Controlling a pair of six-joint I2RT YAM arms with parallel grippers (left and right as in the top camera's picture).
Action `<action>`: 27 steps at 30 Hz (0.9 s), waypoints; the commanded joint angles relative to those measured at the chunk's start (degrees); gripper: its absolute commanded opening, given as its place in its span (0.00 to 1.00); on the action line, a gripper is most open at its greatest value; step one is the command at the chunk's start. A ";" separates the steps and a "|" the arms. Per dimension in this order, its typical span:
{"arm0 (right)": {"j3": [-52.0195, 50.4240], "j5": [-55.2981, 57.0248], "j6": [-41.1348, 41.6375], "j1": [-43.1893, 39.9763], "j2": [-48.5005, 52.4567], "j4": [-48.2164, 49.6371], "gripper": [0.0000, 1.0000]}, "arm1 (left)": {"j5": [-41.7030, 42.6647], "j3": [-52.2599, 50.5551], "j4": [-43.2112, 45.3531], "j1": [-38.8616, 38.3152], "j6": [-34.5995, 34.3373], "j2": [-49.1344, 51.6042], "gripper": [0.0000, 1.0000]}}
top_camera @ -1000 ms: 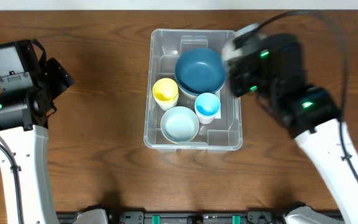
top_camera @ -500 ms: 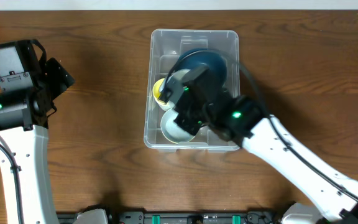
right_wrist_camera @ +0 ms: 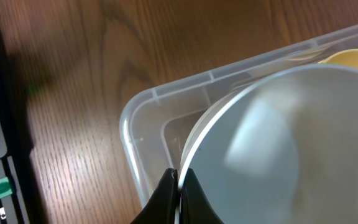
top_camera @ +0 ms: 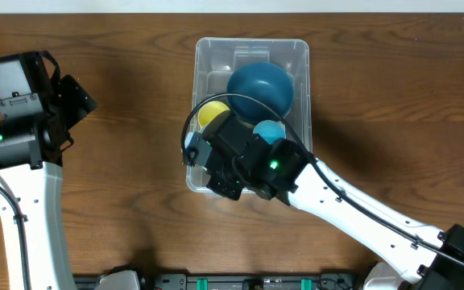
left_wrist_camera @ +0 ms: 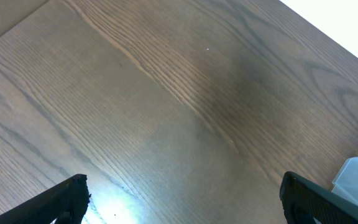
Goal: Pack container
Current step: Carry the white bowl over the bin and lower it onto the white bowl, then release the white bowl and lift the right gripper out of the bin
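container [top_camera: 252,43]: clear plastic bin at the centre of the overhead view, standing on the table [top_camera: 393,89] with its long side running top to bottom.
upper part of bin: a dark blue bowl [top_camera: 259,87] fills most of the width.
middle of bin: a yellow cup [top_camera: 213,114] on the left and a light blue cup [top_camera: 269,129] on the right, both just below the blue bowl.
lower part of bin: a pale bowl [right_wrist_camera: 272,137], seen only in the right wrist view; overhead the right arm covers it.
right gripper [right_wrist_camera: 178,186]: fingers pressed together on the rim of a second pale bowl, held above the one in the bin.
left gripper [left_wrist_camera: 188,196]: fingers spread wide with nothing between them, above bare wood at the left of the overhead view, well apart from the bin.
edges: the bin's top rim lies near the table's far edge.
open room: wide bare wood to the left and right of the bin.
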 commanded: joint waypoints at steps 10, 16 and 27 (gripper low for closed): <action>0.79 3.50 0.35 0.13 0.13 -1.29 0.01 | -0.66 0.61 -0.04 0.26 -0.07 0.33 0.98; 0.79 7.56 1.86 0.13 0.17 -1.46 0.02 | -0.63 0.61 -0.04 0.26 -0.07 0.33 0.98; 0.79 7.52 1.86 0.17 0.24 -1.49 0.43 | -0.66 0.61 -0.04 0.26 -0.07 0.33 0.98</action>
